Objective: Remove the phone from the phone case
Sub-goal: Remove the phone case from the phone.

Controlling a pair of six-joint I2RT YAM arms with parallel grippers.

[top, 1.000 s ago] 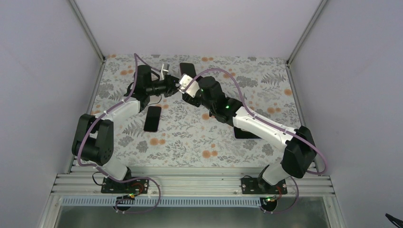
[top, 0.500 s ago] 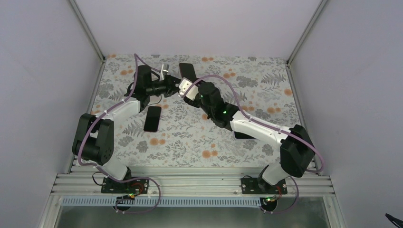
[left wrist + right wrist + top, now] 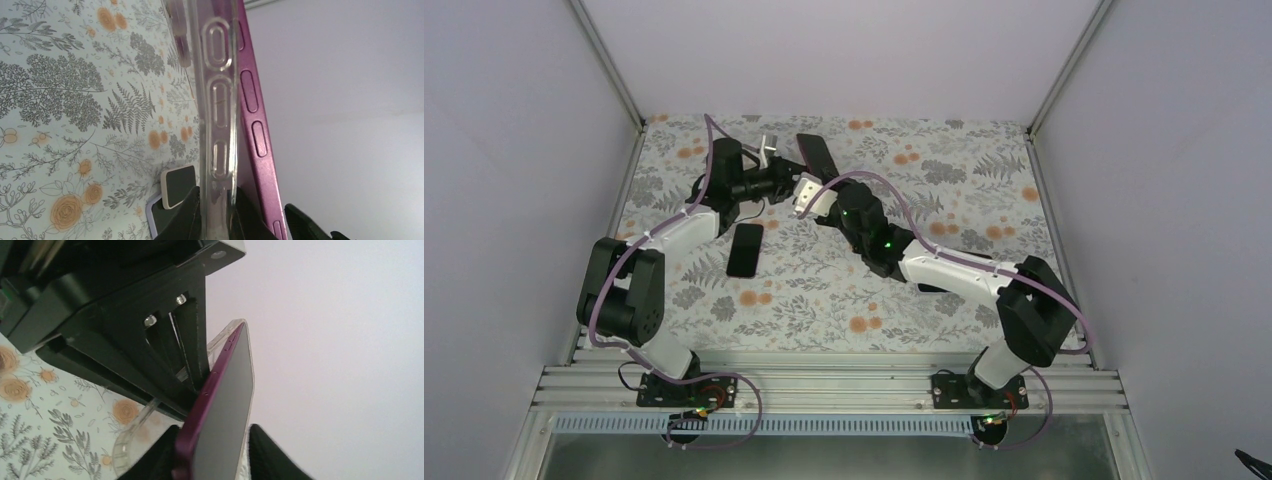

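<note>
In the left wrist view my left gripper (image 3: 216, 197) is shut on the edge of a clear phone case (image 3: 217, 100), held upright above the table. A purple phone (image 3: 255, 125) stands just right of the case, leaning away from it at the near end. In the right wrist view my right gripper (image 3: 212, 432) is closing on the phone (image 3: 225, 400), grey screen facing right, with the clear case (image 3: 135, 440) behind and left of it. In the top view both grippers, left (image 3: 786, 172) and right (image 3: 807, 190), meet at the back middle, and the dark phone (image 3: 816, 152) tilts above them.
A black phone (image 3: 745, 250) lies flat on the floral mat left of centre. A dark flat object (image 3: 934, 285) lies under my right forearm; the left wrist view shows a lilac-edged dark slab (image 3: 162, 212) with a cream-rimmed square (image 3: 177, 186). Walls enclose the mat.
My right arm has swung left and closer to the left gripper. The phone has tilted over, its far end swinging left and away from the case. The left arm has barely moved.
</note>
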